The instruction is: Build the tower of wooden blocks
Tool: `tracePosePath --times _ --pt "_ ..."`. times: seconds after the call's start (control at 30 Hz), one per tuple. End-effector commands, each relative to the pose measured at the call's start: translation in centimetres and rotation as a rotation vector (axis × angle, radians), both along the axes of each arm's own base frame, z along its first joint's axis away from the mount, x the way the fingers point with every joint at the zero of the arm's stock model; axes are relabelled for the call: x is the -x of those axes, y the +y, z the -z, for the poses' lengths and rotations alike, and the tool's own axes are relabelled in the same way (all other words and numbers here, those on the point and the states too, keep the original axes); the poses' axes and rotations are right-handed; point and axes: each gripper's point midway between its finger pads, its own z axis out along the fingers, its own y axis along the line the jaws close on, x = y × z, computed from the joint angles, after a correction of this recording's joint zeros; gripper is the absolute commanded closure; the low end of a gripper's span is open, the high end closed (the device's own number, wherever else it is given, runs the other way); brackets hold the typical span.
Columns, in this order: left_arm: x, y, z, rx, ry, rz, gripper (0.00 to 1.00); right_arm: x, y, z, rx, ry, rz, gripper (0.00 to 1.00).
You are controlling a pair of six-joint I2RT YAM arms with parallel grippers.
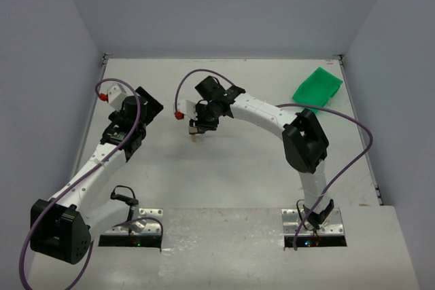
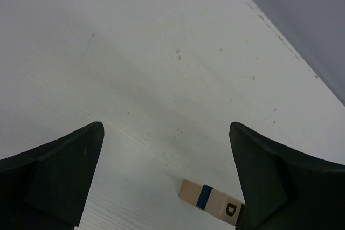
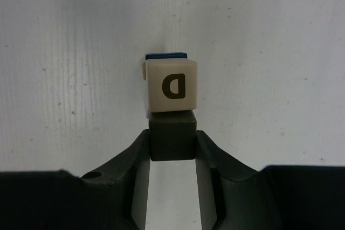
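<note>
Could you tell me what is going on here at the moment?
The right gripper is closed on a dark grey block, right next to the small wood block tower, where a tan block lettered D has a blue block beyond it. This is near the middle of the table. The left gripper is open and holds nothing, off to the side. A green bin lies at the far right.
</note>
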Motion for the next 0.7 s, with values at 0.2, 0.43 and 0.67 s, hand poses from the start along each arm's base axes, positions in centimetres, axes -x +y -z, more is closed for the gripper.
tracePosePath --times 0.2,0.43,0.67 --pt "-0.86 -0.08 -2.31 0.014 -0.076 0.002 0.00 -0.82 1.42 -1.75 -0.036 -0.039 0.002 0.65" --pt "-0.83 -0.10 -2.32 0.013 -0.076 0.004 0.00 -0.59 1.46 -1.81 -0.026 -0.034 0.003 0.62" --pt "-0.80 -0.12 -2.37 0.015 -0.078 0.005 0.00 -0.69 1.38 -1.65 -0.018 -0.032 0.012 0.61"
